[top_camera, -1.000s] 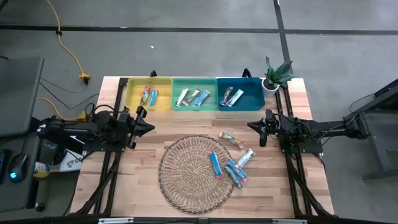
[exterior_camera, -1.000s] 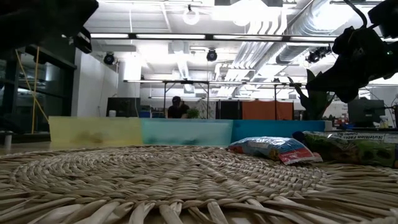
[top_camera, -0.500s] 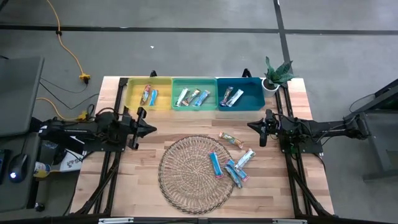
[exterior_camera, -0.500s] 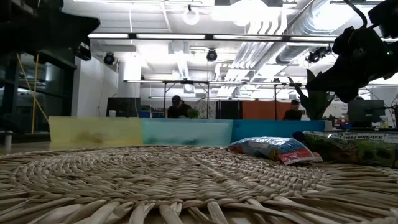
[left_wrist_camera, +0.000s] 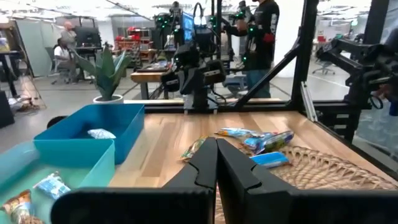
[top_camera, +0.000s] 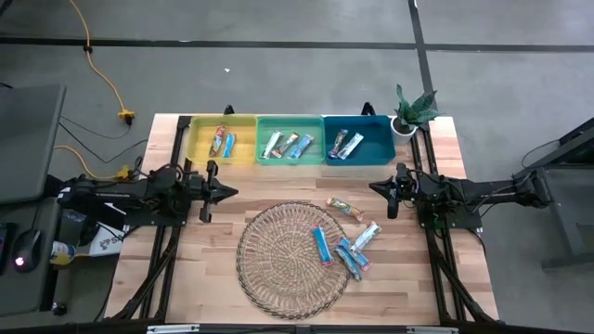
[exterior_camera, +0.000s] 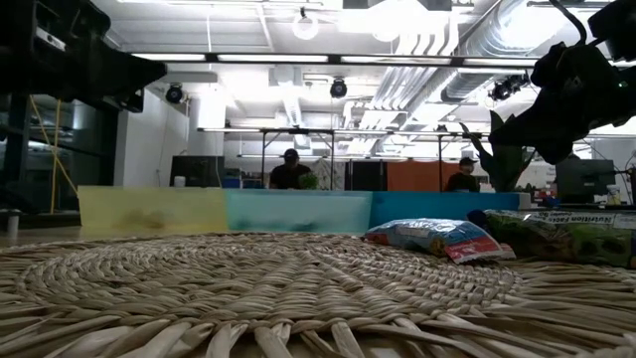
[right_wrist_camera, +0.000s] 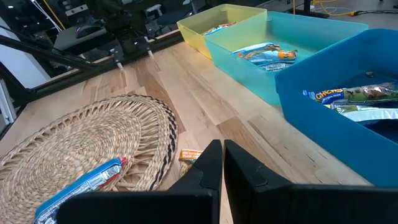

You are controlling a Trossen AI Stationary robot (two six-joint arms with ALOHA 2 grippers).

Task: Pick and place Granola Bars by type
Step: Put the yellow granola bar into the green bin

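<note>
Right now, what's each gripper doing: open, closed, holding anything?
Left gripper: closed, holding nothing, above the table's left side.
Right gripper: closed, holding nothing, above the table's right side.

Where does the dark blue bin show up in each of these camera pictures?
High view: the dark blue bin sits at the table's far edge, rightmost of three bins.
Low view: its wall is the right end of the coloured row behind the woven mat.
Left wrist view: at left, below the potted plant.
Right wrist view: at right, holding bars.
Shared landmark: the teal bin beside it.
</note>
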